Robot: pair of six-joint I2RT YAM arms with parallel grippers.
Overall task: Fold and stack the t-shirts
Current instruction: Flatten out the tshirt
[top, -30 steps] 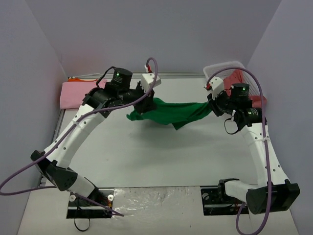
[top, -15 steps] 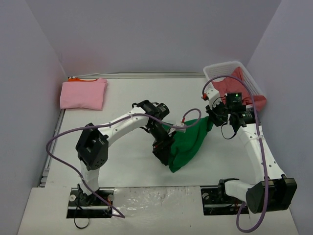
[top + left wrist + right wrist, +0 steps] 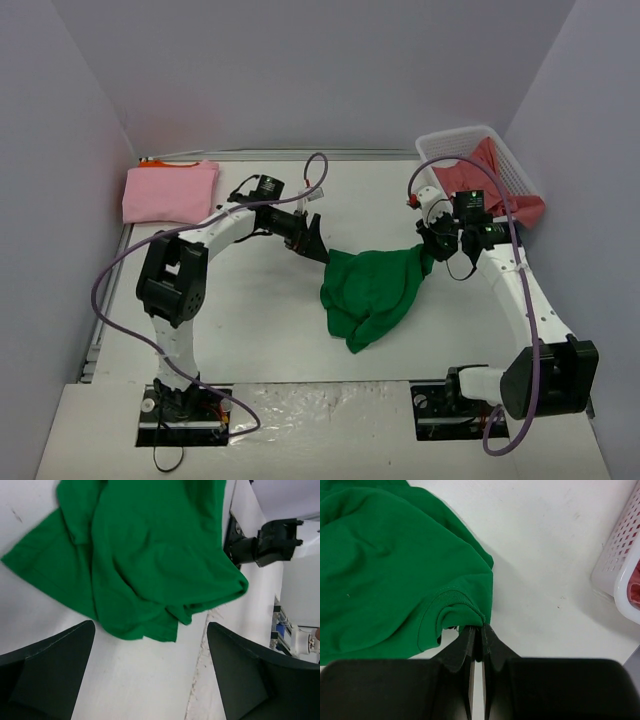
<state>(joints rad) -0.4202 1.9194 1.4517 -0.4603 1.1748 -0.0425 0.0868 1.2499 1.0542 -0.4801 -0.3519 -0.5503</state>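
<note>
Green t-shirt (image 3: pixel 368 295) lies crumpled in a loose heap on the white table (image 3: pixel 250 320), nearer the arm bases than the white lattice basket (image 3: pixel 455 135) and to its left, apart from it. The right gripper (image 3: pixel 477 627) has its fingers pressed together on a fold of stitched hem at the shirt's edge closest to the basket, and the cloth rises slightly toward that pinch. The left gripper (image 3: pixel 318 247) sits further left of the basket, just beside the shirt's far-left edge, with its fingers spread wide and nothing between them; its wrist view shows the green cloth on the table beyond the fingertips. A coral red t-shirt (image 3: pixel 492 165) fills the basket and spills over its near rim. Straight across the table from the basket, at the far left, a folded pink t-shirt (image 3: pixel 170 193) lies flat, with a thin edge of an orange t-shirt (image 3: pixel 150 161) showing at its far side.
</note>
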